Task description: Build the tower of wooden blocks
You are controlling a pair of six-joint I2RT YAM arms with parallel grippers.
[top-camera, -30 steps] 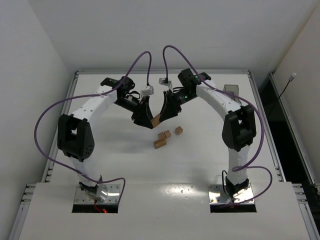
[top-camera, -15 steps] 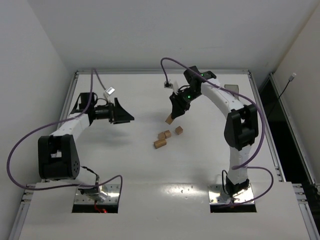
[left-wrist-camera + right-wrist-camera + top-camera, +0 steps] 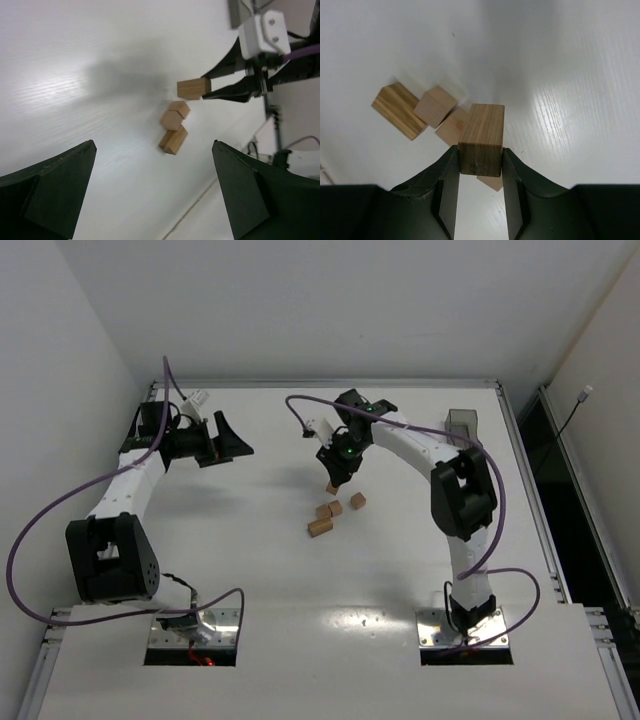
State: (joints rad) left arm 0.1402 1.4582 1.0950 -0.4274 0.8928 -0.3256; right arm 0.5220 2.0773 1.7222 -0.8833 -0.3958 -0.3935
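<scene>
- Table (image 3: 250, 570): white work surface. The arm bases sit at its near edge.
- Longer block (image 3: 320, 527): the nearest loose piece, lying flat on the table. Judged a likely base or later course, as it has the broadest footing.
- Pair of cubes (image 3: 323, 511): just beyond the longer block. The two sit touching or nearly touching each other, both flat on the table.
- Single cube (image 3: 357, 500): to the right of the pair and a little apart from them, lying loose.
- Tower: none stands yet, and no block can be seen resting on another. The task is judged to be in its early stage.
- Held block (image 3: 481, 135): an oblong piece hanging above the table over the far edge of the loose cluster. It is carried long axis outward, so its free end can be lowered onto a chosen spot.
- Right gripper (image 3: 336, 468): the jaws are closed to the block's width, one finger flat against each long side. It has hold of this one block and nothing else. It points down over the cluster, apparently to place the block.
- Left gripper (image 3: 232, 437): the jaws are spread wide with nothing between them. It hangs well apart at the far left, seemingly parked clear of the right arm's working space. Its camera looks toward the blocks.
- Bin (image 3: 462, 422): dark and translucent, at the far right of the table, well apart from the blocks. Its contents cannot be told.
</scene>
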